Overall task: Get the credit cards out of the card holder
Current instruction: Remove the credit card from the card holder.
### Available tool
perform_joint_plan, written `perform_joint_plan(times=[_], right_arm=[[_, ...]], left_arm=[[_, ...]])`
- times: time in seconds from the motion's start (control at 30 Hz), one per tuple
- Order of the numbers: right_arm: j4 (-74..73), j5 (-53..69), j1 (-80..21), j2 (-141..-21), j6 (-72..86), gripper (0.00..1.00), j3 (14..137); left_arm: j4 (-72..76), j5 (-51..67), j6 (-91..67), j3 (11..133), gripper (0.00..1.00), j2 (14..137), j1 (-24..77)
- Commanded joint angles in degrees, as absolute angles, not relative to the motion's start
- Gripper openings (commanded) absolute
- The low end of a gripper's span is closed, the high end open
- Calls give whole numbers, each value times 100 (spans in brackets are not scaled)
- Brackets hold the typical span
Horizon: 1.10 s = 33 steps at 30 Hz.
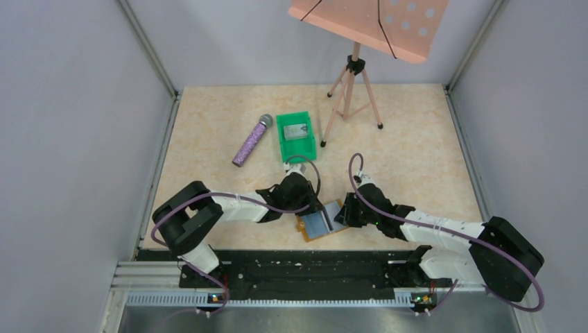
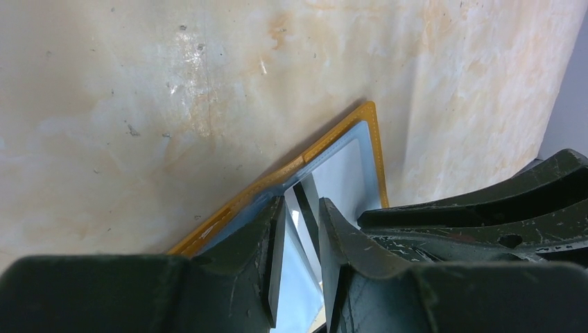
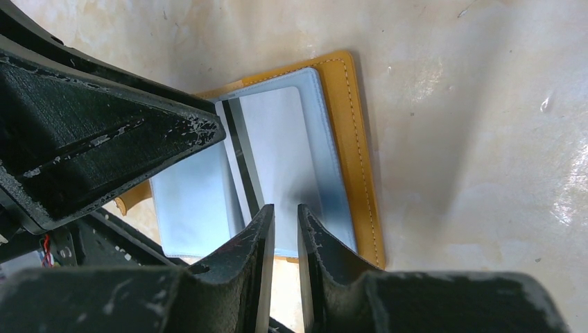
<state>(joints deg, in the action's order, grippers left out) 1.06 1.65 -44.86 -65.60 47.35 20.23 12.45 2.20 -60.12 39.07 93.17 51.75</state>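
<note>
The card holder lies open on the table near the front middle, tan rim outside, pale blue pockets inside; it also shows in the left wrist view and the right wrist view. A silvery credit card with a black stripe lies on its right half, also seen in the left wrist view. My left gripper is down on the holder, jaws a narrow gap apart over the card's striped edge. My right gripper stands at the holder's right end, jaws narrowly apart, nothing between them.
A green plastic bin with a silvery card in it sits behind the holder. A purple microphone lies left of the bin. A tripod music stand stands at the back right.
</note>
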Motion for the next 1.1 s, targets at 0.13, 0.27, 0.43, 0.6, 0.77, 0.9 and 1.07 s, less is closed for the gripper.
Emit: perform_joint_plan(times=[0.13,0.27,0.43,0.6,0.77,0.9,1.07], right_arm=[[98,86,-4430,-6443,4711,19,1956],[98,95,-4430,-6424,4706,19,1969],[104,94,-4430,-6416,4712,18,1969],[159,113,-4430,-6418,4713,18,1951],[197,136,-4425,-6426,4735,18,1917],[221,138,-4429,-6433,4736,18,1899],[259,144,-4430,-6450,4748,18,1853]], left_arm=[[315,-351,-5994,4130,31,9344,5186],[43,-446,-5926,4321,31,9379,5209],[49,-402,-5906,4398,32,9457,5221],[639,-39,-5969,4276,32,9582,5221],[1002,172,-6062,4076,32,9529,5221],[1158,235,-6088,3979,32,9463,5212],[1511,438,-6115,3868,31,9423,5212]])
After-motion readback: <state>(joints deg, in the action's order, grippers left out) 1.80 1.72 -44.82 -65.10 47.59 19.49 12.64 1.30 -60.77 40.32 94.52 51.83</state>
